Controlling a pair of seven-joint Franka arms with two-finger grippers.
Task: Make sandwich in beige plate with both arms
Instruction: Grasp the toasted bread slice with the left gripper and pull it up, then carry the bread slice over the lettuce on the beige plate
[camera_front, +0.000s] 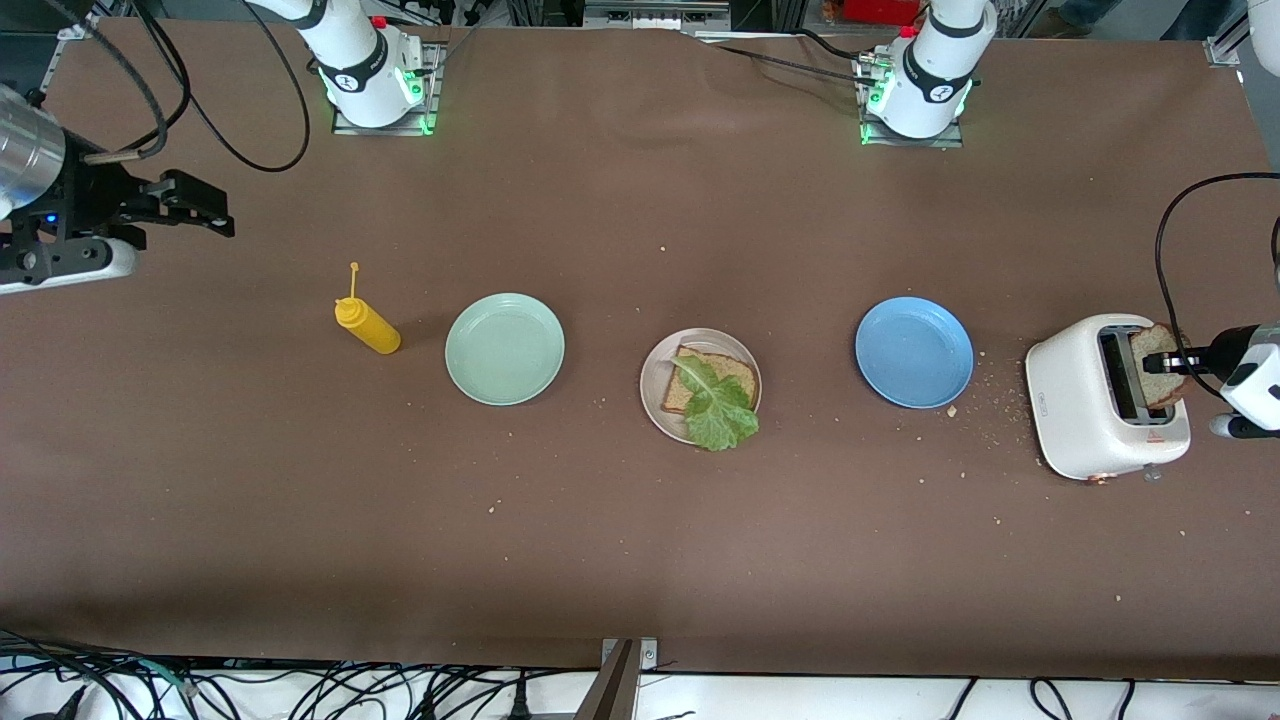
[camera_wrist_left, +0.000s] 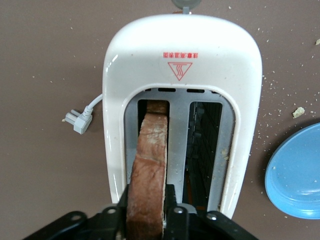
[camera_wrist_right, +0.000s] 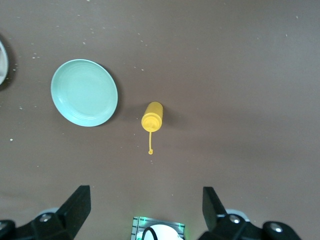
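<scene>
On the beige plate (camera_front: 652, 400) at the table's middle lies one brown bread slice (camera_front: 735, 372) with a ruffled green lettuce leaf (camera_front: 715, 408) on top. A second bread slice (camera_front: 1158, 375) (camera_wrist_left: 150, 160) stands up out of one slot of the white toaster (camera_front: 1085, 420) (camera_wrist_left: 180, 45) at the left arm's end. My left gripper (camera_front: 1170, 362) (camera_wrist_left: 146, 205) is shut on this slice, one finger pressed on each face. My right gripper (camera_front: 200, 210) (camera_wrist_right: 146, 200) hangs open and empty over the right arm's end of the table.
A blue plate (camera_front: 913, 351) (camera_wrist_left: 295, 175) sits between the toaster and the beige plate. A mint-green plate (camera_front: 504, 348) (camera_wrist_right: 84, 92) and a yellow squeeze bottle (camera_front: 367, 325) (camera_wrist_right: 152, 116) stand toward the right arm's end. The toaster's plug (camera_wrist_left: 77, 120) lies beside it. Crumbs dot the table.
</scene>
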